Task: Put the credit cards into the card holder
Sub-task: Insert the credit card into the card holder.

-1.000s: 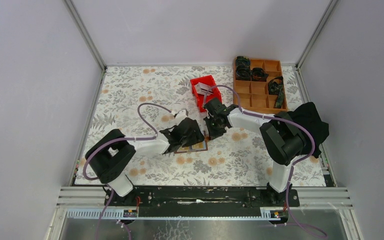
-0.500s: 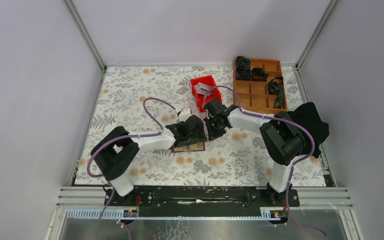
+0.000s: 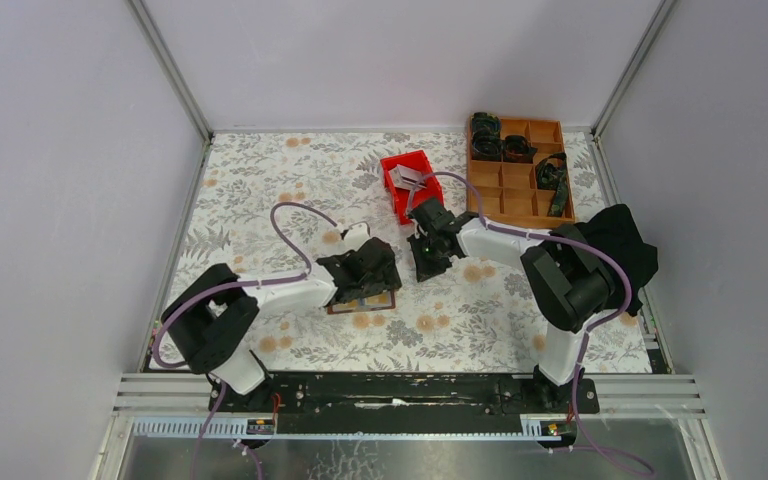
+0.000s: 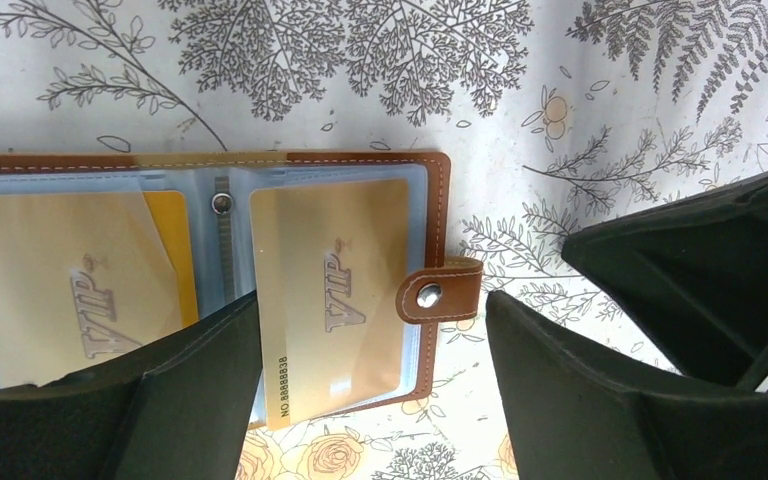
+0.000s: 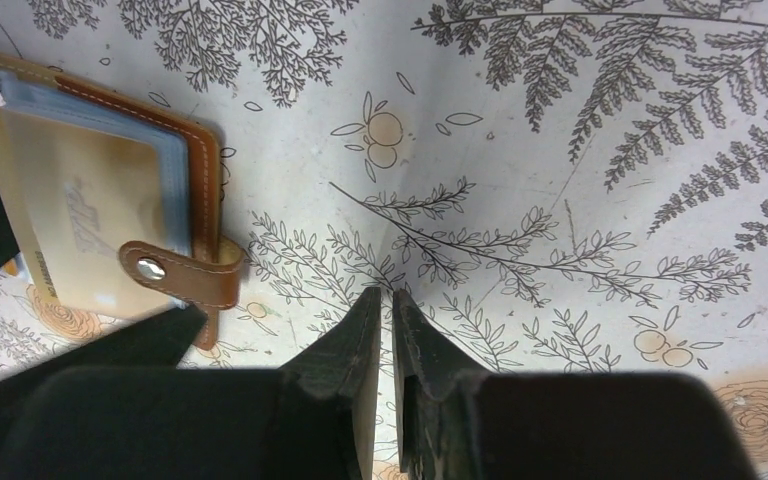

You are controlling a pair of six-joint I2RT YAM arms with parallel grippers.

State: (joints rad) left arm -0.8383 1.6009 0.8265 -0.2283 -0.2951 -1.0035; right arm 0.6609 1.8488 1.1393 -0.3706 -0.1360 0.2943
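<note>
The brown card holder [image 4: 438, 215] lies open on the floral table. A gold VIP card [image 4: 330, 290] sits in its right clear pocket with its lower edge poking out; another gold card [image 4: 60, 290] is in the left pocket. My left gripper [image 4: 370, 385] is open right over the holder, its left finger [image 4: 190, 400] above the middle pages and the snap tab [image 4: 445, 292] between the fingers. In the top view the holder [image 3: 362, 301] shows below my left gripper [image 3: 365, 272]. My right gripper [image 5: 381, 297] is shut and empty, just right of the holder [image 5: 195, 170]. Grey cards [image 3: 407, 178] lie in the red bin.
The red bin [image 3: 422, 196] stands just behind my right gripper [image 3: 427, 256]. An orange-brown compartment tray [image 3: 520, 200] with dark items is at the back right. A black cloth [image 3: 628, 245] lies at the right edge. Metal rails border the table.
My left gripper has shifted left and slightly nearer, and the card holder has slid left with it. My right gripper has stayed almost in place, shut.
</note>
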